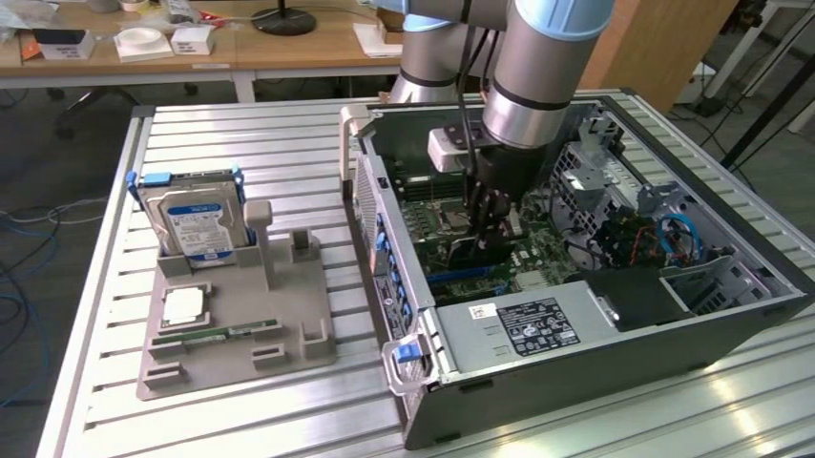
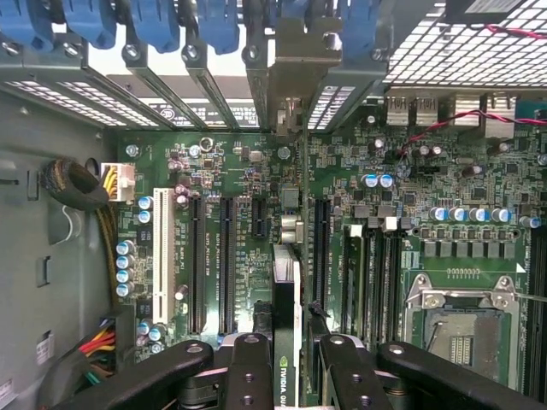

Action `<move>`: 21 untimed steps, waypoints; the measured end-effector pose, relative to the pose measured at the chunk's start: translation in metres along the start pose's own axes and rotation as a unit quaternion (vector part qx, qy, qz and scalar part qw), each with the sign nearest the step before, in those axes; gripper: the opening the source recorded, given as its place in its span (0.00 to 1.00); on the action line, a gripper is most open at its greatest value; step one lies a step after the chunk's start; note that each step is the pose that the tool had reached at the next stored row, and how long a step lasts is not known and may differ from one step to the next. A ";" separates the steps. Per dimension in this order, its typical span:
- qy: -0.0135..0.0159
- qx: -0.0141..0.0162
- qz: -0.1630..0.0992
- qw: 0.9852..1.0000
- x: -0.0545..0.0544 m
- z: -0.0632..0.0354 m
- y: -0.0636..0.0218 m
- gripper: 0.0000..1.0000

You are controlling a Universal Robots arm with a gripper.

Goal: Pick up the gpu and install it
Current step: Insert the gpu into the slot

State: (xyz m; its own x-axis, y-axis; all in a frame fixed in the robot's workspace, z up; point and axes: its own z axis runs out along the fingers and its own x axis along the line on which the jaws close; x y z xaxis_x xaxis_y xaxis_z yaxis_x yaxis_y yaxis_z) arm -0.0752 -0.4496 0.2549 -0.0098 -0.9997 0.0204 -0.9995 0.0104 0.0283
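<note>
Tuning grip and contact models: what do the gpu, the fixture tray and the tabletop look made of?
gpu: black board edge-on, printed logo; likely fibreglass, silver metal bracket.
fixture tray: matte grey, moulded posts; probably plastic or 3D print.
tabletop: ribbed silver profiles with a dull sheen; looks like extruded aluminium.

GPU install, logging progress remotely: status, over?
End effector shut on gpu, down inside the open computer case. Card edge-on above the motherboard, bracket at rear slot opening. Nothing in the way.
</note>
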 end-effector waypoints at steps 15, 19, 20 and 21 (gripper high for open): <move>0.000 0.000 0.000 1.000 0.000 0.0018 0.0000 0.26; 0.000 0.000 -0.002 1.000 0.000 0.0018 -0.0001 0.26; 0.000 0.000 -0.003 1.000 0.000 0.0019 -0.0001 0.26; 0.000 0.000 -0.004 1.000 0.000 0.0019 -0.0001 0.26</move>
State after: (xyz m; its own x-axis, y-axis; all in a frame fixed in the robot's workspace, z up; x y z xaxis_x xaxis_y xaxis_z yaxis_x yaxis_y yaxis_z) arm -0.0751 -0.4496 0.2530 -0.0017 -0.9998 0.0204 -0.9996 0.0023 0.0283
